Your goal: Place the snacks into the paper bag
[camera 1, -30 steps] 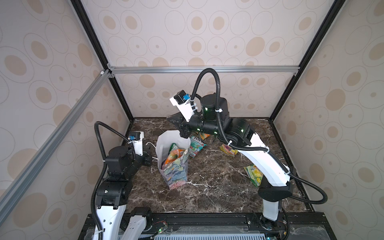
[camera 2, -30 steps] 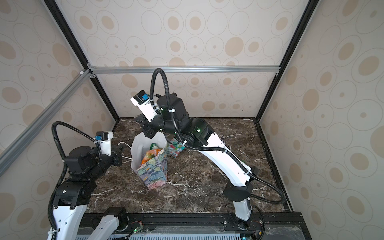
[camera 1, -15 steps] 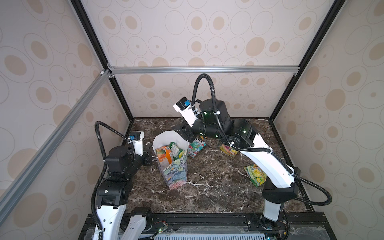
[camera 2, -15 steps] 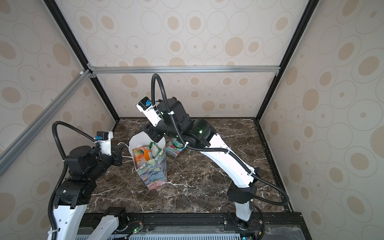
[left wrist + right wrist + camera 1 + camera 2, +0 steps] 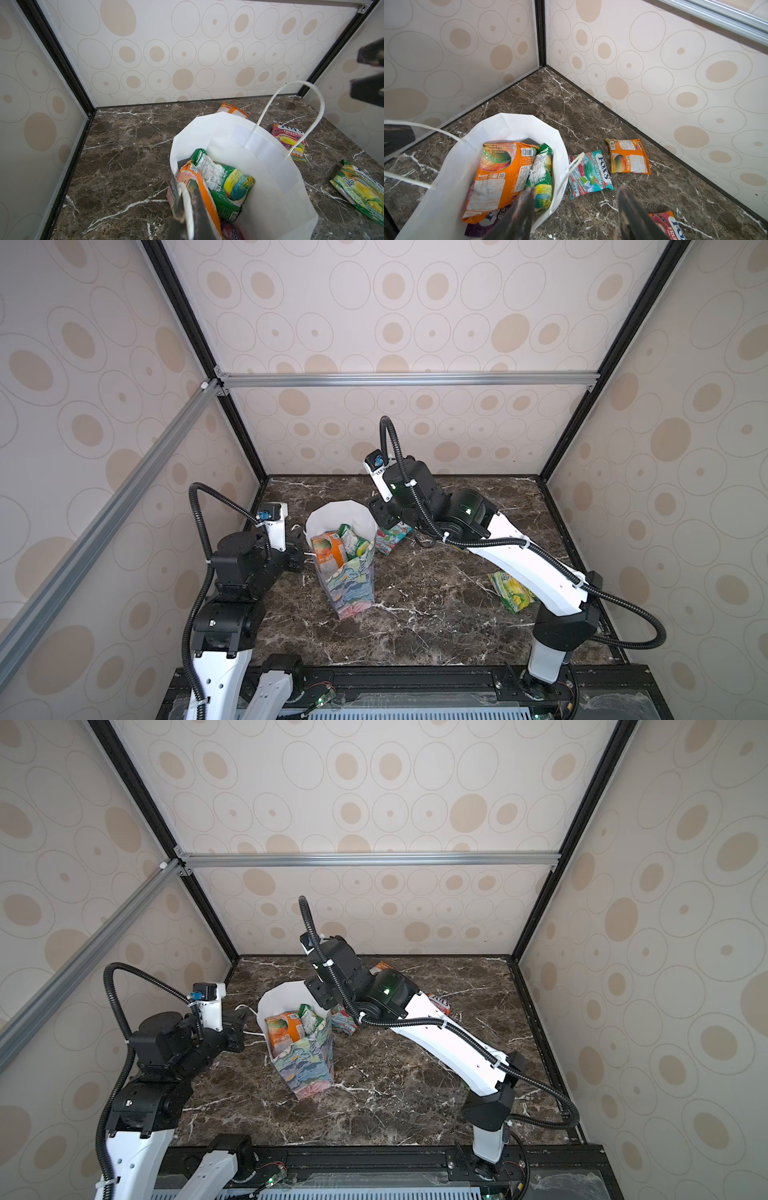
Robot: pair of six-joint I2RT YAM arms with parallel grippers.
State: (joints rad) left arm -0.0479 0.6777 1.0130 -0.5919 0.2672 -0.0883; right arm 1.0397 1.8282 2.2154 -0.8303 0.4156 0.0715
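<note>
The paper bag (image 5: 353, 593) (image 5: 307, 1065) stands upright left of the middle, its white inside (image 5: 270, 187) (image 5: 452, 176) showing. An orange packet (image 5: 328, 549) (image 5: 500, 172) and a green packet (image 5: 353, 541) (image 5: 226, 187) of the snacks stick up inside it. My left gripper (image 5: 301, 549) (image 5: 188, 195) is shut on the bag's white cord handle at its left rim. My right gripper (image 5: 380, 512) (image 5: 576, 209) hangs open and empty over the bag's far right rim. A teal mint packet (image 5: 589, 172) (image 5: 390, 537) lies just beyond the bag.
More packets lie on the marble floor: an orange one (image 5: 628, 156) (image 5: 380, 968) near the back wall, a red fruits one (image 5: 291, 141) (image 5: 668, 226), and a green-yellow one (image 5: 511, 591) (image 5: 361, 195) under the right arm. Patterned walls enclose three sides.
The right gripper opened over the bag and a green packet now sits inside. It then drew back to the right and lower. The left gripper kept its hold.
</note>
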